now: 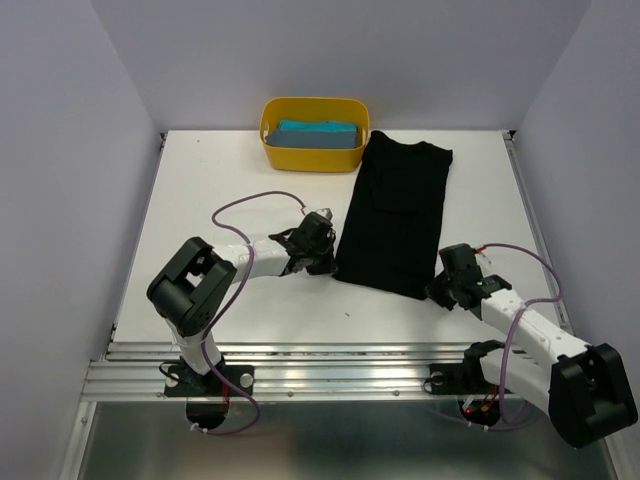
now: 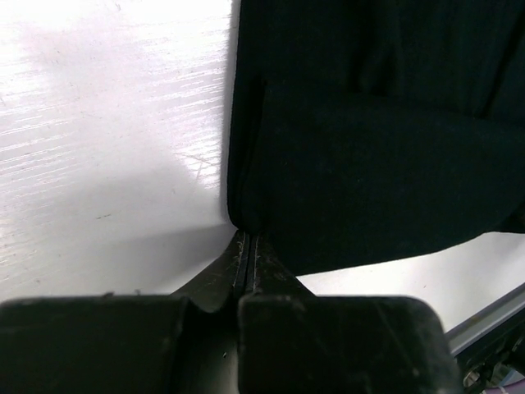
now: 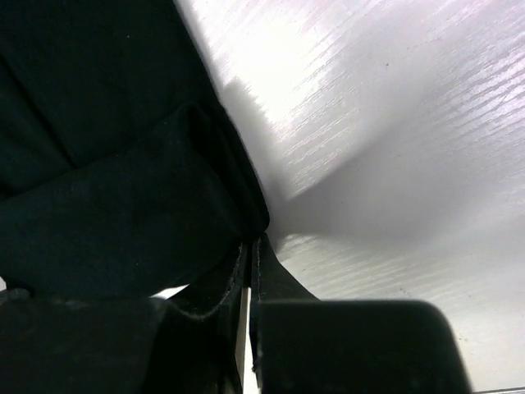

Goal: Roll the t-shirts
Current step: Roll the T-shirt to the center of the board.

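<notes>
A black t-shirt (image 1: 395, 215) lies folded lengthwise into a long strip on the white table, its near edge towards the arms. My left gripper (image 1: 325, 262) is shut on the near left corner of this black t-shirt (image 2: 369, 139), jaws pressed together at the cloth's edge (image 2: 246, 234). My right gripper (image 1: 440, 290) is shut on the near right corner of the same shirt (image 3: 115, 189), pinching the hem (image 3: 253, 238). A teal-blue t-shirt (image 1: 318, 134) lies as a bundle inside the yellow tub (image 1: 313, 157) at the back.
The yellow tub stands at the table's far edge, just left of the black shirt's collar end. Grey walls close in on left, right and back. A metal rail (image 1: 330, 365) runs along the near table edge.
</notes>
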